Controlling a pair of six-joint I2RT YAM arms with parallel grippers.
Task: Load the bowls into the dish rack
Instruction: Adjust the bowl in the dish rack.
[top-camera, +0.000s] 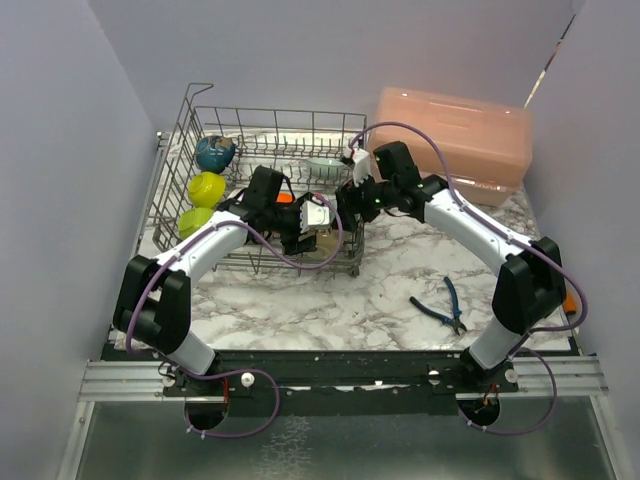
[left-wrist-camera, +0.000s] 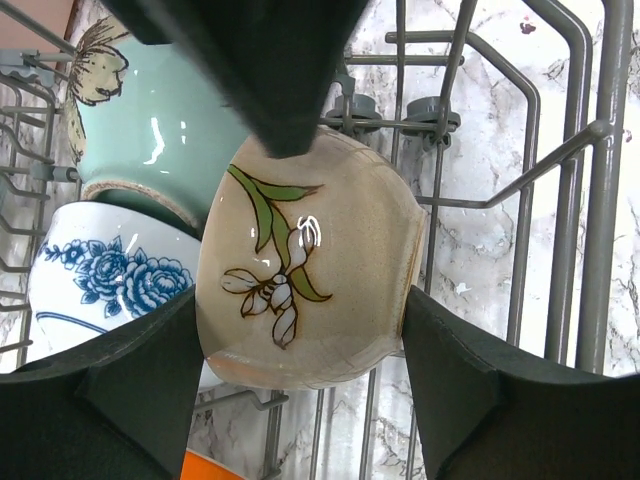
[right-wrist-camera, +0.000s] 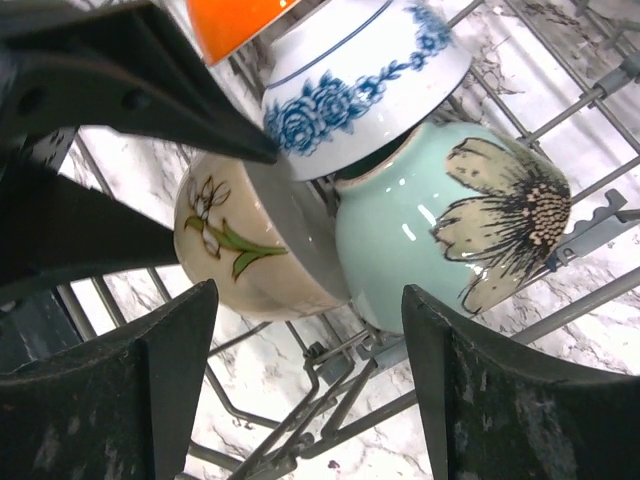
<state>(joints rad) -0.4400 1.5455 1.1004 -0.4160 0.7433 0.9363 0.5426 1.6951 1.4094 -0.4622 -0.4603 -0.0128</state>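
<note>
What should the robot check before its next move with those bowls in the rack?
1. Right claw open, holding nothing: ok.
2. Left claw astride the beige bowl, gripping it or not: cannot tell.
3. Beige bowl inside the dish rack: ok.
4. Blue-flowered bowl leaning on the teal bowl, steady: cannot tell.
5. Room between the two claws: probably not ok, they crowd the same bowls.

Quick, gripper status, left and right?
Left gripper: jaws either side of the beige flowered bowl, seemingly touching it; whether it is gripped cannot be told.
Right gripper: open, holding nothing.
</note>
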